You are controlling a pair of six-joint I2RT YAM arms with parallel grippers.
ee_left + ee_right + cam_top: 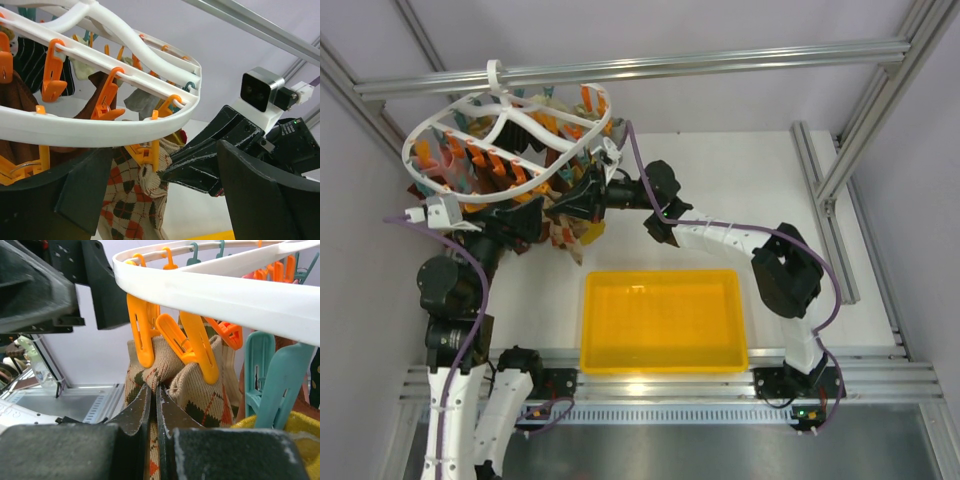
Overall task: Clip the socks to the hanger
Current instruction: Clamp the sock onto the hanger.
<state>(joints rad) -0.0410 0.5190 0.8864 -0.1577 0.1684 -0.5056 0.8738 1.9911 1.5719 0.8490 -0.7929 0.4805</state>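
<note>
White hanger [75, 130], orange clips [52, 70] and teal clips [260, 370]; tan argyle sock [125, 200] with red, white, brown diamonds; yellow tub [665, 362].

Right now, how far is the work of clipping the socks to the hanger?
Nearly finished, it seems. Done: many socks hang clipped on the hanger, and no sock shows in the yellow bin. In hand: the right gripper pinches an argyle sock right under an orange clip that seems to bite its cuff; the left gripper is open beside it. Left: release and check the hold.
</note>
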